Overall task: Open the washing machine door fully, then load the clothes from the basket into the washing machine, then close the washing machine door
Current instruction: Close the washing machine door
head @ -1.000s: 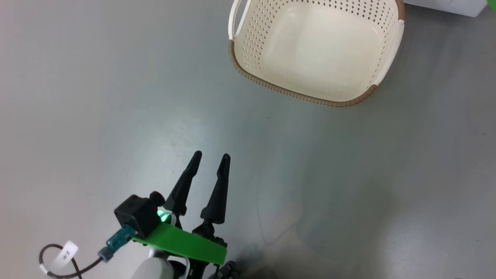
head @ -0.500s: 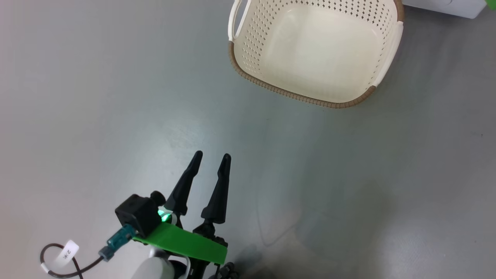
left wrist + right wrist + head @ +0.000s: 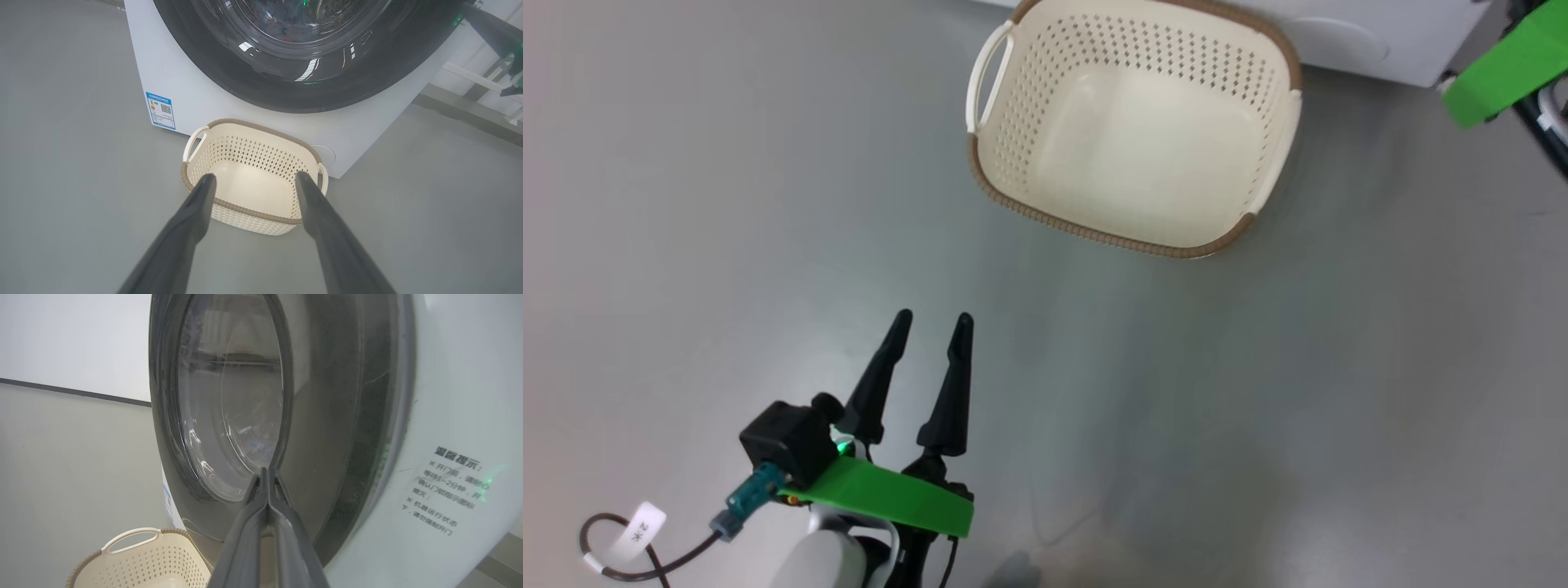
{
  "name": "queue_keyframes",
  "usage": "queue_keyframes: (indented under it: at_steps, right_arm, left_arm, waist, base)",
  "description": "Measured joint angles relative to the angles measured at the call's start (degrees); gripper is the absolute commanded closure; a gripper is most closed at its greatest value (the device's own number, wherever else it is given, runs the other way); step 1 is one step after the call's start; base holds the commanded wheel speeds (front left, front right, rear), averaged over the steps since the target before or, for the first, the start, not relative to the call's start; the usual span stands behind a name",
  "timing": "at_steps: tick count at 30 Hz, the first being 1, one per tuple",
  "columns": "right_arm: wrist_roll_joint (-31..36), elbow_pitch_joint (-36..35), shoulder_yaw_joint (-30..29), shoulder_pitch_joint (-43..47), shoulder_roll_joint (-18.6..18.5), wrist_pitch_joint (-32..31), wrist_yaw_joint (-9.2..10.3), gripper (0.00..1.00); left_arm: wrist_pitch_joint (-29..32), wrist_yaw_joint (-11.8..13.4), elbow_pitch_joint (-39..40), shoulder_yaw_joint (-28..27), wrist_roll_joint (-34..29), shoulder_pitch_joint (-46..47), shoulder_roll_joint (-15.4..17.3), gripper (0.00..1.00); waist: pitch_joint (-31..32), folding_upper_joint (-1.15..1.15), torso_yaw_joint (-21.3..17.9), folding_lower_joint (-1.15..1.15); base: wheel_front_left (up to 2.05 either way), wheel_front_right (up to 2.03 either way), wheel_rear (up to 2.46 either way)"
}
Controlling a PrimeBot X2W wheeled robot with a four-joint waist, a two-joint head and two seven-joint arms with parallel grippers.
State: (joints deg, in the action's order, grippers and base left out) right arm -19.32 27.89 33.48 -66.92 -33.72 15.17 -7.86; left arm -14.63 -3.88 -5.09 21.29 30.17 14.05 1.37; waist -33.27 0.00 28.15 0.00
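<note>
Lower left of the head view: left gripper (image 3: 933, 318) spread wide, holding nothing, poised over bare grey floor (image 3: 686, 245), well apart from the basket (image 3: 1094, 238).

Further right, basket upright on the floor just in front of the washing machine (image 3: 184, 77), empty down to its cream bottom. Reads as loading done: behind the door glass in the left wrist view, a dim glimpse of blue cloth with orange flecks, likely the clothes (image 3: 286, 18), inside the drum.

Above the basket, the washing machine door (image 3: 286, 96) with its black ring lying flat against the white front. Looks closed or very nearly so; whether latched, cannot tell.

Far right, right gripper (image 3: 267, 471) pinched shut with nothing between its fingers, tips at or just off the inner edge of the ring. Contact not clear.

Left to do, at most: a last push to seat the door, then pulling clear.
</note>
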Motion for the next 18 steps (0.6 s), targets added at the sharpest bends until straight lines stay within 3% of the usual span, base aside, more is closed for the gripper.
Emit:
queue_keyframes:
  at_steps: [9,18]
  right_arm:
    - [-0.1,-8.32,-11.61,18.21,7.04,-0.01,0.03,1.0]
    - [2.96,-14.52,-18.84,32.48,12.63,-0.01,0.03,1.0]
  left_arm:
    - [-0.01,-1.01,-3.3,-4.12,-3.55,-0.01,0.01,0.0]
    - [-0.01,-2.53,-5.65,-9.57,-7.83,-3.22,0.11,0.0]
  waist:
    - [6.44,0.0,-4.25,0.0]
    - [13.21,0.0,-11.08,0.0]
  base:
    - [0.0,0.0,0.0]
    - [0.0,0.0,0.0]
